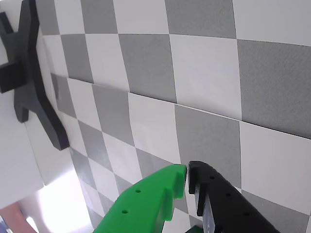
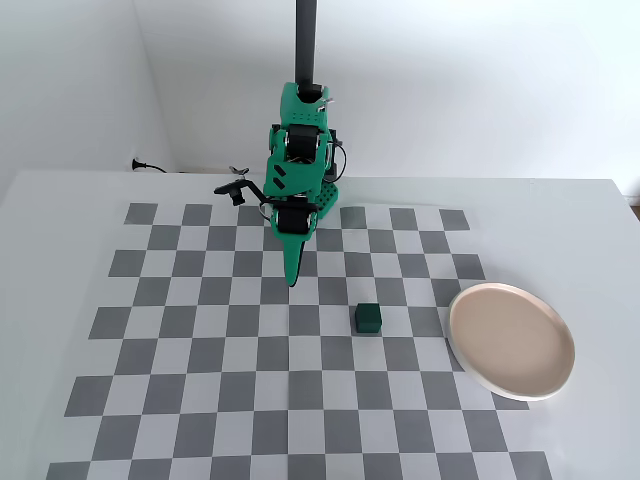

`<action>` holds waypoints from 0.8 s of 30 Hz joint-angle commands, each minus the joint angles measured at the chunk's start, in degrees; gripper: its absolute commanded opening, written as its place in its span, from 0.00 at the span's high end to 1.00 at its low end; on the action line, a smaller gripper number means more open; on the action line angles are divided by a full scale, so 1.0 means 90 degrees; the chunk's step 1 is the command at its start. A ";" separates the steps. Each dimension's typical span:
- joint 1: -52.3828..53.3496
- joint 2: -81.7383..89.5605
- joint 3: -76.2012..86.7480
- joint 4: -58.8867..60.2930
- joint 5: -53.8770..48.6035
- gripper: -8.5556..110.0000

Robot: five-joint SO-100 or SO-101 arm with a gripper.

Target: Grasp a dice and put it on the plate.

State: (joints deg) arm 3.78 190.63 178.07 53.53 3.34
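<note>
While the dice (image 2: 369,319) sits on the checkerboard apart from the empty plate (image 2: 511,340), the gripper (image 1: 187,175), jaws nearly together and empty, has grasped nothing yet.

Wrist view. You look along a grey-and-white checkerboard mat (image 1: 194,87), its squares running obliquely across the frame. At six o'clock the gripper (image 1: 187,177) enters: a green finger (image 1: 150,199) and a black finger (image 1: 223,204), tips nearly touching with only a narrow slit between them. At nine to ten o'clock you see a black X-shaped bracket (image 1: 29,73) at the mat's edge.
</note>
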 commanded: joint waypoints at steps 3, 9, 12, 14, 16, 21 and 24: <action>-0.0625 0.0059 -0.0088 0.0000 -0.0723 0.96; -0.0674 0.0059 -0.0088 0.0020 -0.0801 0.96; -0.0713 0.0049 -0.0098 0.0088 -0.1299 0.96; -0.0752 0.0049 -0.0088 0.0127 -0.2100 0.96; -0.0664 0.0049 -0.0088 0.0127 -0.3359 0.96; -0.0049 0.0049 -0.0088 0.0078 -0.4053 0.96; 0.0273 0.0039 -0.0098 -0.0010 -0.5117 0.96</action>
State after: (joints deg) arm 3.78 190.63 178.07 54.49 -32.34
